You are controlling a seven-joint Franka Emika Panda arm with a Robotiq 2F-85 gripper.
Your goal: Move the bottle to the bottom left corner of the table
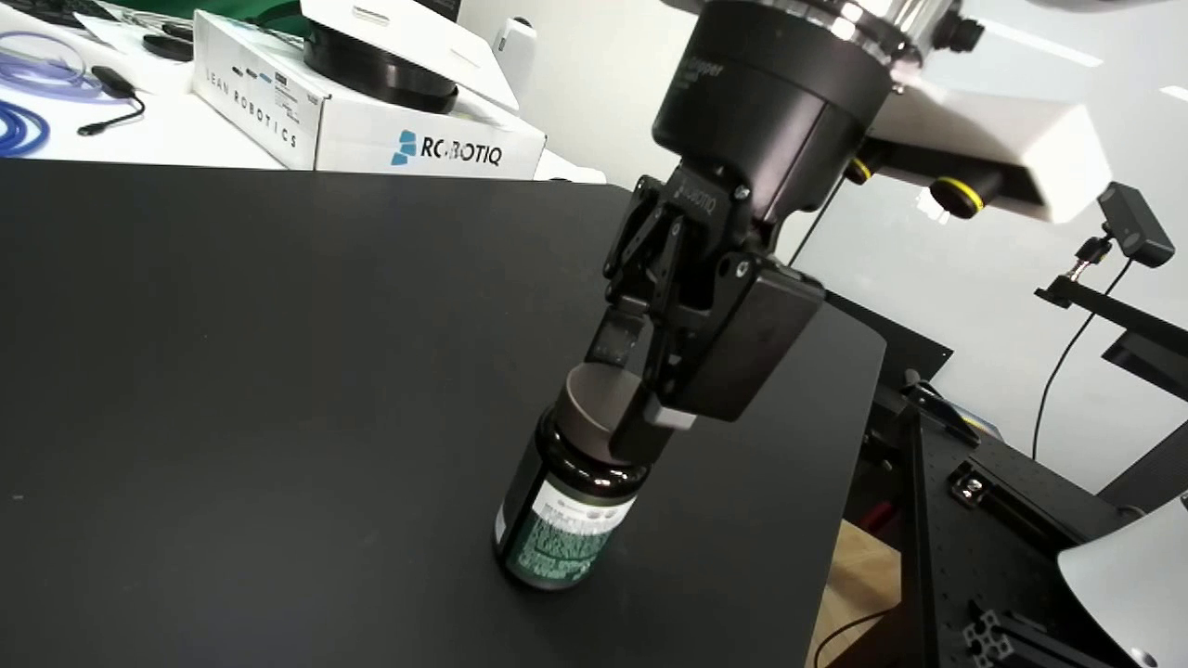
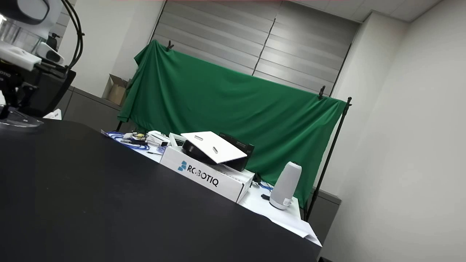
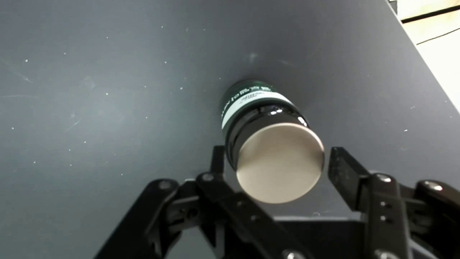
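The black table filled the foreground in an exterior view. At left, coiled blue cable lay on a white surface behind it, followed by a white printed box. The bottle stood upright on the table, apart from its right-hand edge. The gripper was positioned about the cap, fingers spread; the wrist view showed clearance between cap and right-hand finger. A black device was mounted at far right.
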